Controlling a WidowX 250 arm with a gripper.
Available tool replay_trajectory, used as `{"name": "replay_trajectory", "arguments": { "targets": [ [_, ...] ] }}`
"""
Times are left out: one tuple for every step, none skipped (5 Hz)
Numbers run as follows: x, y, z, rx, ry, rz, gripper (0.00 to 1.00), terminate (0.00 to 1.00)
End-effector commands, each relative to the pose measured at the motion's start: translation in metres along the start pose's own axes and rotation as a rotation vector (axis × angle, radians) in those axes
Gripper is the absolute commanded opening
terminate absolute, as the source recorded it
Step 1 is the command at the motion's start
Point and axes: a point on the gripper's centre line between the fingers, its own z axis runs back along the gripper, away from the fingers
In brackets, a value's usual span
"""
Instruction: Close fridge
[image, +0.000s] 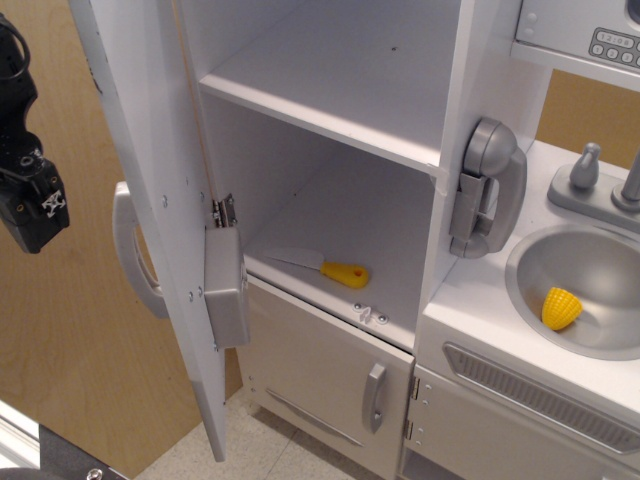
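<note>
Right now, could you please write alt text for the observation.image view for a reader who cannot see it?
A white toy fridge stands with its tall door swung wide open, and a black gripper hangs left of the door, not touching it. A yellow-handled knife lies on the lower shelf; yellow toy corn sits in the sink at right.

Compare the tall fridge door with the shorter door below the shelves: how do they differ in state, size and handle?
The fridge door hangs wide open; the shorter door is shut. The fridge door is much taller. Its handle is long; the shorter door's handle is small. Both doors are white.
</note>
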Motion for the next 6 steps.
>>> {"name": "replay_trajectory", "arguments": {
  "targets": [
    [0.0,0.0,0.0,0.0,0.0,0.0,1.0,0.0],
    [0.026,0.008,-0.009,0.001,-0.025,0.042,1.0,0.0],
    [0.053,0.019,-0.029,0.035,-0.045,0.077,1.0,0.0],
    [0.072,0.025,-0.042,0.068,-0.062,0.113,1.0,0.0],
    [0.086,0.02,-0.048,0.073,-0.043,0.132,1.0,0.0],
    [0.103,0.01,-0.053,0.069,-0.037,0.146,1.0,0.0]
  ]
}}
